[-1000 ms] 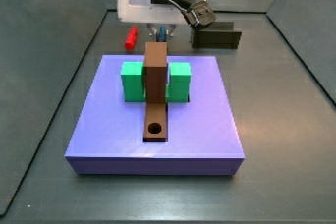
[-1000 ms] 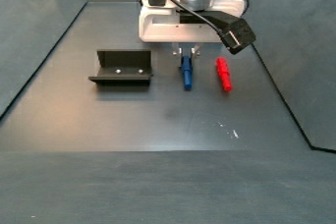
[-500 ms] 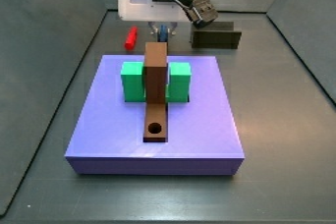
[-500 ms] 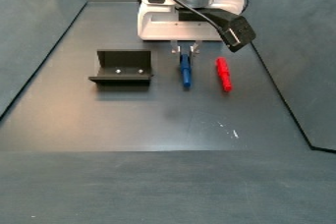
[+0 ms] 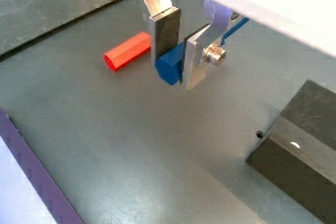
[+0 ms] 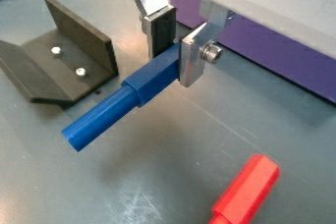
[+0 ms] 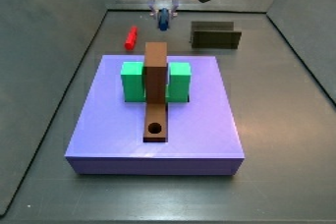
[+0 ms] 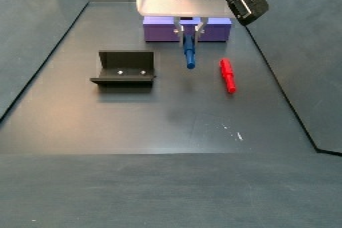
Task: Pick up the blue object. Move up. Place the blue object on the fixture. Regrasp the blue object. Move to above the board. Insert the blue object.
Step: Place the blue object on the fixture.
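Note:
The blue object (image 6: 112, 115) is a short blue peg, and my gripper (image 6: 176, 59) is shut on one end of it, the silver fingers clamping its sides. In both side views the blue object (image 8: 190, 50) hangs lifted off the floor, its free end pointing level out from the gripper (image 8: 187, 27). Off to one side on the floor stands the fixture (image 8: 123, 69), a small dark slotted block, also visible as the fixture (image 7: 215, 35). The board (image 7: 210, 120) is a lavender slab carrying two green blocks (image 7: 136, 81) and a brown bar (image 7: 156, 90) with a round hole.
A red peg (image 8: 227, 75) lies on the floor beside the spot under the gripper, and the red peg (image 7: 132, 38) is just past the board's far edge. Dark walls enclose the floor on the sides.
The gripper has risen with the blue object clamped in it, lifting the peg off the floor beside the red peg. Red peg, fixture and board have not moved.

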Controlling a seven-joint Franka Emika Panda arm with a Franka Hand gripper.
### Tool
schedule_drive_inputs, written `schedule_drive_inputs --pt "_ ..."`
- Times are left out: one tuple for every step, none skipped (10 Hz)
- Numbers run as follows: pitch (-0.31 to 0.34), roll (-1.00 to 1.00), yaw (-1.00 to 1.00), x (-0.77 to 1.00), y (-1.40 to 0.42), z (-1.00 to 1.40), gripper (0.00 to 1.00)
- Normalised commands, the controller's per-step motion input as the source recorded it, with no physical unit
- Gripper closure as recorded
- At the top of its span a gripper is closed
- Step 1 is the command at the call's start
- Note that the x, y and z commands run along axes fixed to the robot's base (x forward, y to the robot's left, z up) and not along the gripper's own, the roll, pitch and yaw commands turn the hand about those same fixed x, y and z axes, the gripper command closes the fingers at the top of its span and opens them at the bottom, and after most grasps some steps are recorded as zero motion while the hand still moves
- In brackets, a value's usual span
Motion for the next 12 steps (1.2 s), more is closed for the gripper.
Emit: schedule_drive_inputs --pt "0.117 -0.99 -0.19 0.5 0.12 0.55 1.0" --pt "0.089 -1.0 -0.22 0.54 0.1 0.52 1.0" --pt "0.086 -1.0 -0.22 0.55 0.1 0.52 1.0" --pt "0.08 -1.0 -0.23 0.57 0.07 0.51 1.0" --pt "0.08 -1.0 -0.26 0.62 0.03 0.51 1.0" --pt "0.149 -0.94 -0.36 0.73 0.0 0.57 1.0" --pt "0.16 -0.92 -0.33 0.79 0.0 0.56 1.0" --pt "0.171 -0.88 -0.3 0.81 0.0 0.45 1.0" --pt "0.149 -0.91 -0.25 0.79 0.0 0.27 1.0" --pt "0.046 -0.91 -0.21 0.72 0.01 0.07 1.0" --pt "0.0 -0.88 -0.11 0.54 0.07 -0.01 1.0" --pt "-0.1 -0.81 0.0 0.27 0.08 -0.19 1.0"
